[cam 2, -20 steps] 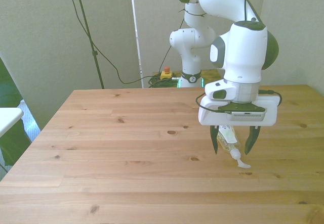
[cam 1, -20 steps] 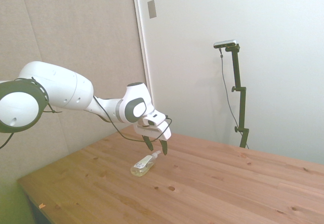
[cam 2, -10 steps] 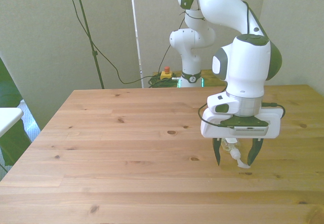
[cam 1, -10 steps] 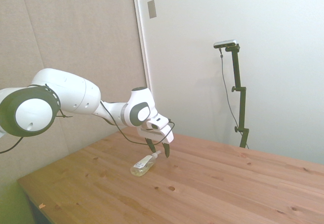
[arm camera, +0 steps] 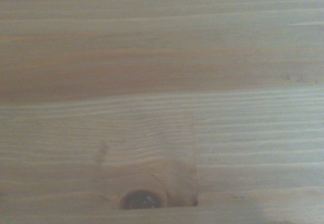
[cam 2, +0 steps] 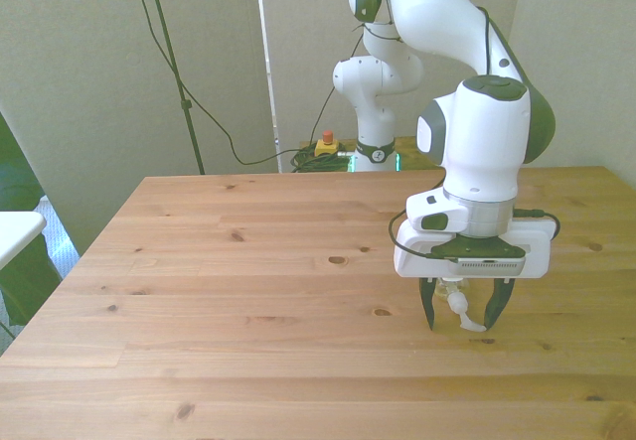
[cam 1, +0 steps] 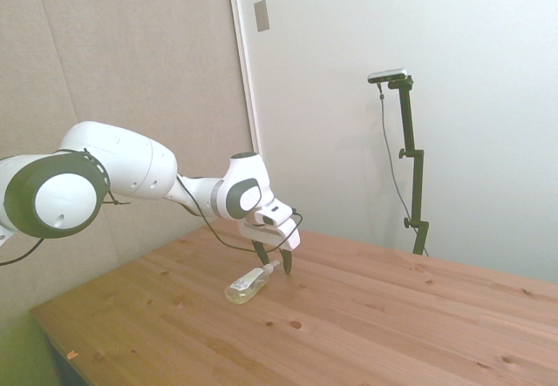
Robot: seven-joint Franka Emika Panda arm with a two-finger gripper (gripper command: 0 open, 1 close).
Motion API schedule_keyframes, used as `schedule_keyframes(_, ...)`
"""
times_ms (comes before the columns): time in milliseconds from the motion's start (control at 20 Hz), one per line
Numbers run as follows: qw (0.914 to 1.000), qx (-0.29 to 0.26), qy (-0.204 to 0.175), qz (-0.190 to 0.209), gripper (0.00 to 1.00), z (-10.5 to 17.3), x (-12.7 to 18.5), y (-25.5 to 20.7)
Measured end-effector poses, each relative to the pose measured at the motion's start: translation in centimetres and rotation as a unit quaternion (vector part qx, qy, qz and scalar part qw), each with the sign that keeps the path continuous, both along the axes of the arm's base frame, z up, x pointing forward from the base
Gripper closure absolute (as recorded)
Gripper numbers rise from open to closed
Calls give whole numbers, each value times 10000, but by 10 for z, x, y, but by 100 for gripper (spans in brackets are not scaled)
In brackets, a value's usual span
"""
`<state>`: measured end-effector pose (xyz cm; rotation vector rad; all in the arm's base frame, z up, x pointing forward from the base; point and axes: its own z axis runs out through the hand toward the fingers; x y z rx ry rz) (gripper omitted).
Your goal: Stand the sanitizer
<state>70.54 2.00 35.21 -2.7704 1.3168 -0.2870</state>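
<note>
On the wooden table in the side view, the sanitizer lies flat on its side, pump top pointing toward the hand. I see the hand hanging low over that pump end, fingers spread and pointing down, gripping nothing. By my reading the task is barely begun: the bottle is not yet grasped, not lifted, not stood up. Everything that counts is left to do. From this angle I cannot tell whether the fingertips touch the table or stop just short of it, but the two fingers show apart here, with a gap between them.

In the front view, the hand stands released, its two dark fingers splayed either side of the white pump of the sanitizer. The hand's white body covers nearly all of the bottle; only the pump end and a sliver of clear plastic show between the fingers. I judge the fingers are placed to close on the neck, though contact cannot be made out.

In the wrist view, I get only blurred table grain and one dark knot. The bottle does not appear in it at all.
</note>
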Motion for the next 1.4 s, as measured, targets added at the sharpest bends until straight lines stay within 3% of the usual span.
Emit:
schedule_keyframes(750,9998,185,26,-14,100,0,1,-13)
schedule_keyframes(1100,9983,429,297,-272,100,3,-1,-16)
schedule_keyframes(1250,9965,493,73,-677,100,11,2,-18)
schedule_keyframes(1400,9924,428,-491,-1048,100,31,8,-21)
